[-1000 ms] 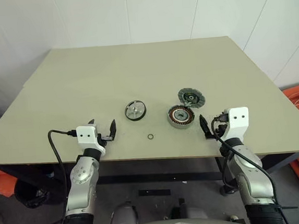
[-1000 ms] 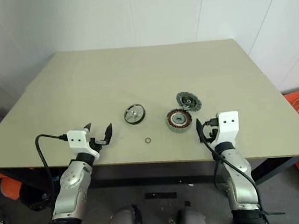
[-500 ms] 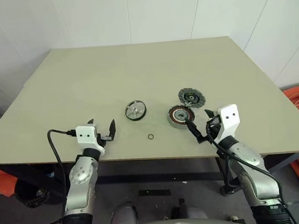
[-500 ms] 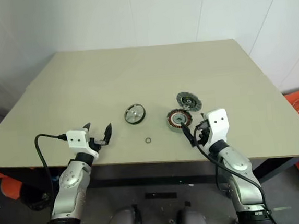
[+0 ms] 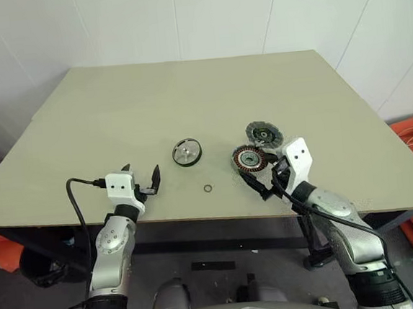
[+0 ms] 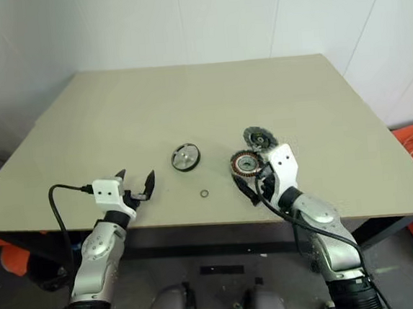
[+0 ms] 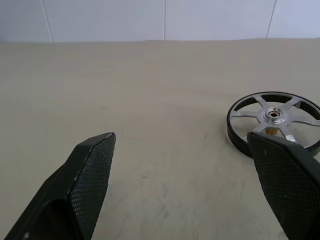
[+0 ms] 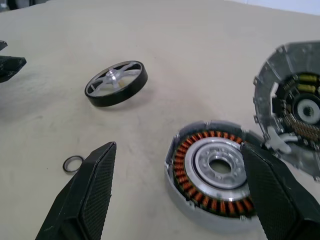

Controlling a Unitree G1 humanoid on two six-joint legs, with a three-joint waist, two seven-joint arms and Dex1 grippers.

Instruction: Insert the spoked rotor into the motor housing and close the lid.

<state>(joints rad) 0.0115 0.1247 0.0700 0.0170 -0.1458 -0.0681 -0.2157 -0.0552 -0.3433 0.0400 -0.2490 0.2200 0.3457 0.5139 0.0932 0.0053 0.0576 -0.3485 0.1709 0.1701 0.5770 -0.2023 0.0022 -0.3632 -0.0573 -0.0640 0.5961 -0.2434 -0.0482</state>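
In the right wrist view, the lid (image 8: pixel 295 131) runs off the picture's edge, so part of its round outline is cut away, and the near rim of the motor housing (image 8: pixel 215 172) sits partly behind a finger (image 8: pixel 272 195) of the right hand (image 8: pixel 180 192). In the left wrist view, a finger (image 7: pixel 287 185) of the left hand (image 7: pixel 182 187) covers the near rim of the spoked rotor (image 7: pixel 274 122). From the head views, the small ring (image 5: pixel 207 189) on the bench (image 5: pixel 116 119) is too small to make out in detail.
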